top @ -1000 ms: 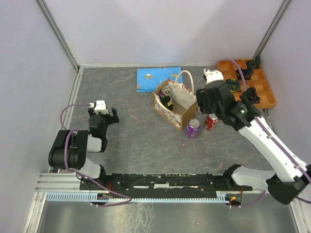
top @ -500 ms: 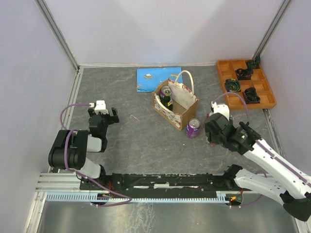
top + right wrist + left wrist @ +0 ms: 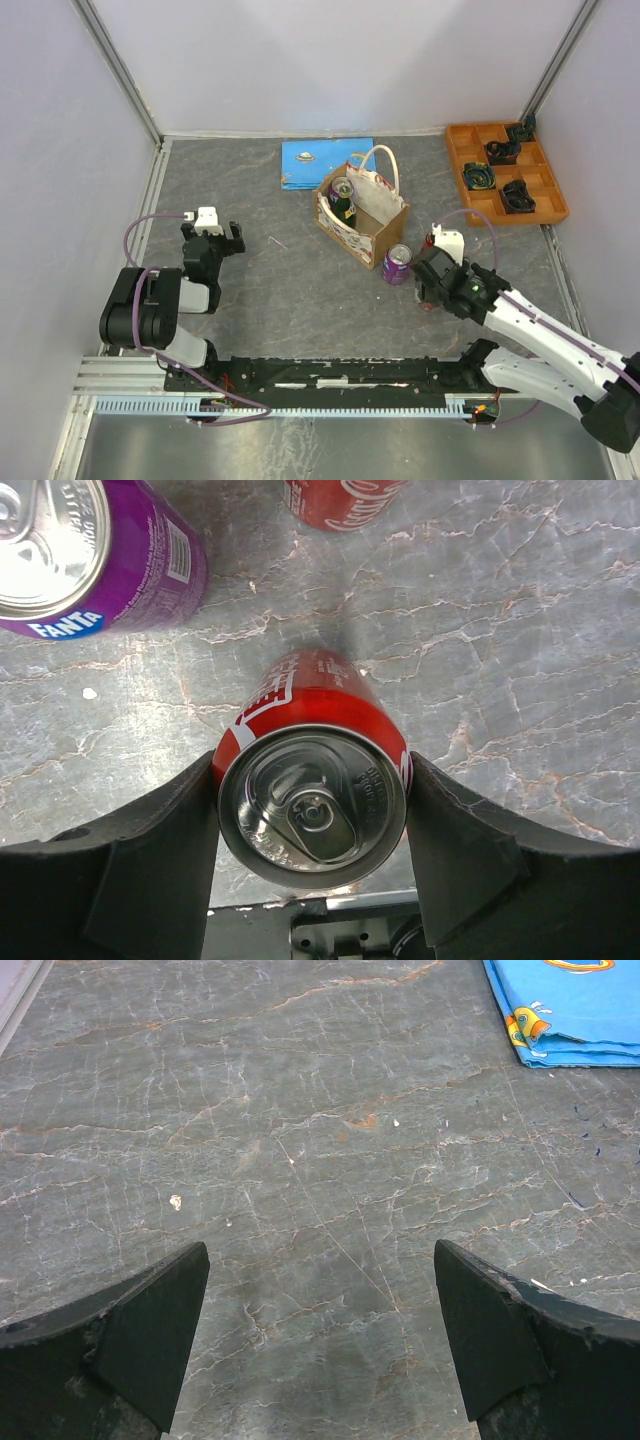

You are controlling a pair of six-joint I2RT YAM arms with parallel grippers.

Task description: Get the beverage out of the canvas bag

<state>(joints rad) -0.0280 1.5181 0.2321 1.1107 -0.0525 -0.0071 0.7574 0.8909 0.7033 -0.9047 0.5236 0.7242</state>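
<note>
The tan canvas bag (image 3: 372, 228) stands upright mid-table, with a can top (image 3: 342, 187) and a dark bottle (image 3: 346, 210) inside it. A purple Fanta can (image 3: 398, 262) stands just right of the bag and also shows in the right wrist view (image 3: 90, 560). My right gripper (image 3: 428, 290) is low over the table right of the purple can, shut on a red cola can (image 3: 312, 800) gripped upright by its sides. A second red can (image 3: 335, 500) stands just beyond it. My left gripper (image 3: 210, 228) is open and empty at the left, over bare table (image 3: 320, 1340).
A folded blue cloth (image 3: 325, 162) lies behind the bag and shows in the left wrist view (image 3: 575, 1010). An orange compartment tray (image 3: 548, 200) with dark parts sits at the back right. A small thin stick (image 3: 277, 242) lies left of the bag.
My right arm has swung from beside the bag's right side back towards the near right and lowered to the table with the red can. The left arm has not moved.
</note>
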